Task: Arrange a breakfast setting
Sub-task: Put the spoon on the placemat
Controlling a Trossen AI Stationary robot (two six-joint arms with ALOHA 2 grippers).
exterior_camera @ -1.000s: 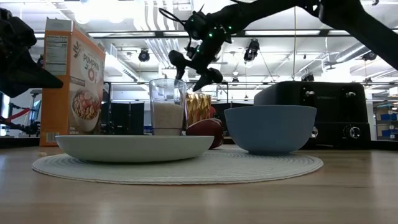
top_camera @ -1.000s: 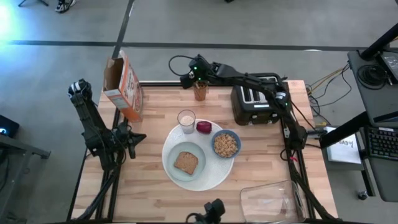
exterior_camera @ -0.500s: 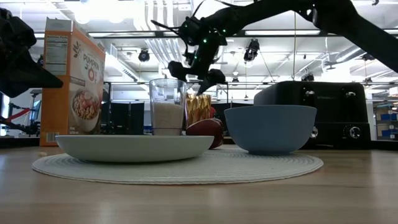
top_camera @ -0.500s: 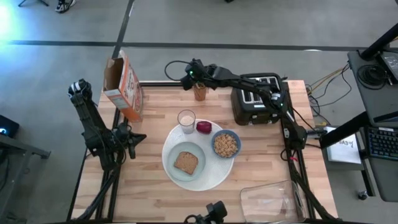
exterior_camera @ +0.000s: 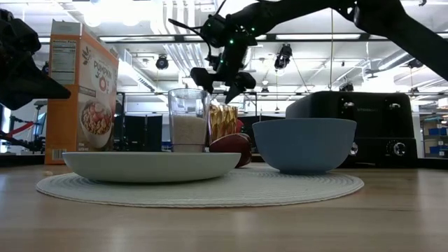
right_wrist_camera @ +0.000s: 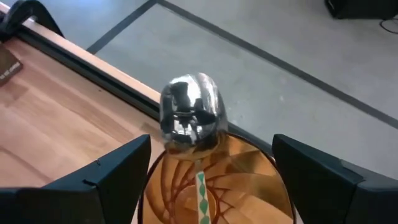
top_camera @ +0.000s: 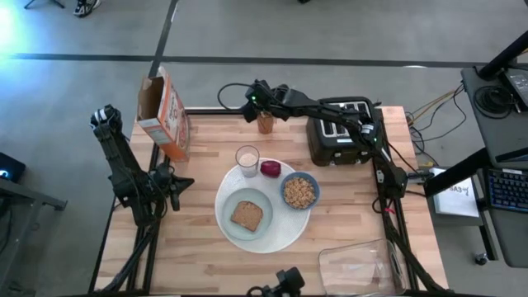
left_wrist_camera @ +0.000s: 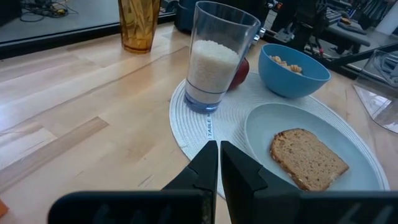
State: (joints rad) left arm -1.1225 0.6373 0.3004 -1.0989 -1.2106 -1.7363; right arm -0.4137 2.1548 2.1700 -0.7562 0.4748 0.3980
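The left gripper (left_wrist_camera: 219, 163) waits squeezed shut, holding nothing, beside the round mat. The right gripper (right_wrist_camera: 208, 163) hangs wide open over the amber cup (top_camera: 265, 122), and the metal spoon (right_wrist_camera: 189, 116) stands in that cup, not grabbed

lab or workshop – exposed ceiling ducts (exterior_camera: 175, 52), strip lights, grey floor (top_camera: 330, 33), cabled side desk (top_camera: 503, 157).

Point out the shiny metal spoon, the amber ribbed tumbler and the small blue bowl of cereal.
Shiny metal spoon (right_wrist_camera: 188, 113): right wrist view, on the spoon's bowl.
Amber ribbed tumbler (left_wrist_camera: 138, 25): left wrist view, on its side wall.
Small blue bowl of cereal (exterior_camera: 304, 144): low view, on its outer wall.
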